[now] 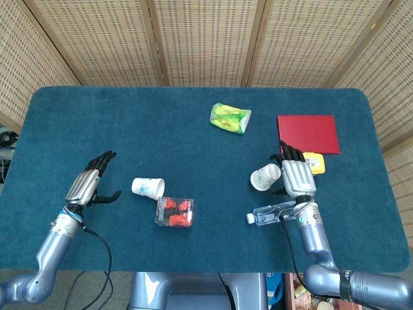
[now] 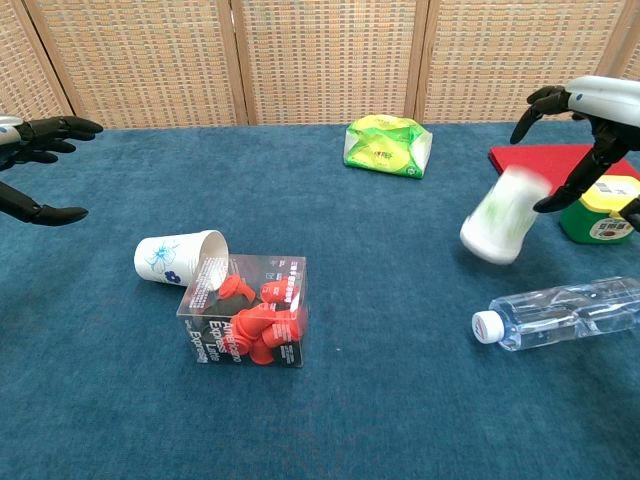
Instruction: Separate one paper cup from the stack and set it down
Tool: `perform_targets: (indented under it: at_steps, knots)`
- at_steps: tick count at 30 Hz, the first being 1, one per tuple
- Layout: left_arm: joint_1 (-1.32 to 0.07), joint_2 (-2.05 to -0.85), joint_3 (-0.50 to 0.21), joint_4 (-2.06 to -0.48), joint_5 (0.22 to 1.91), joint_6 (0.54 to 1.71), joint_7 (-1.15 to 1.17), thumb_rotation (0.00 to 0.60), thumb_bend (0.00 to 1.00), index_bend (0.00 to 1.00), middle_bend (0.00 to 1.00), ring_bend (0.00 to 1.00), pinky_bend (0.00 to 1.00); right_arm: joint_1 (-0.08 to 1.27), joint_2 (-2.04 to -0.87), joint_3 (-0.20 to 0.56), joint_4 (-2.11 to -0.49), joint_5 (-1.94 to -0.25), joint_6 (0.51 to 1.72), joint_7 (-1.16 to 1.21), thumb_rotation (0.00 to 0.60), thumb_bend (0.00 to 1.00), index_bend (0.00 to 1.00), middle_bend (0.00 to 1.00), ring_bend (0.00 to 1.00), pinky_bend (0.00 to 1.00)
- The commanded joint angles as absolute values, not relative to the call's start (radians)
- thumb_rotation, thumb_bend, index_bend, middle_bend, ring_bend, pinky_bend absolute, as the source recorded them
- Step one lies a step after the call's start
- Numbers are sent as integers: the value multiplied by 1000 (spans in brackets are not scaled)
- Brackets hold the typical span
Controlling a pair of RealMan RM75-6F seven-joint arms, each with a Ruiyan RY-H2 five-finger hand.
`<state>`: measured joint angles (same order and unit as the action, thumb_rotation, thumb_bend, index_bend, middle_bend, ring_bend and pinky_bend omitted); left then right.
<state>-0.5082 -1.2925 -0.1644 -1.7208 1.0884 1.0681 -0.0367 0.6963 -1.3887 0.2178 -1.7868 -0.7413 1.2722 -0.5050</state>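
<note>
Label print on clear box (image 2: 243, 325) readable — chest view only.

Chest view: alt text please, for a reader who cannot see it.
Both hands are open: left hand away from a paper cup lying on its side against a clear box, right hand just above a blurred second cup. A water bottle lies nearby.

Landmark: clear box (image 2: 244, 311), near front middle of bench (image 1: 193, 123). Fallen paper cup (image 2: 180, 259) on its side, touching box's left rear corner. Left robot hand (image 1: 87, 183) farther left. Snack bag (image 2: 388, 145) behind box, to right. Water bottle (image 2: 562, 311) lying right of box; second cup (image 2: 501, 219) and right robot hand (image 1: 295, 175) just behind bottle.
</note>
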Motion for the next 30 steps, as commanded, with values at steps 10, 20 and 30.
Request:
perform_targets:
  at_steps: [10,20,30]
  knots:
    - [-418,-1228,-112,-1726,1234,1238,54,600,253,0,0,0,0,636,-1341,152,-1774,-888,1334,-538,600,114,241,0,0,73]
    - [-303,-1209,-23,-1670,1344,1393,162,600,254,0,0,0,0,505,-1297,60,-1681,-1119,1472,-472,600,113,241,0,0,67]
    - [-175,-1222,40,-1582,1450,1543,134,600,253,0,0,0,0,364,-1256,18,-1583,-1258,1597,-380,600,114,224,0,0,54]
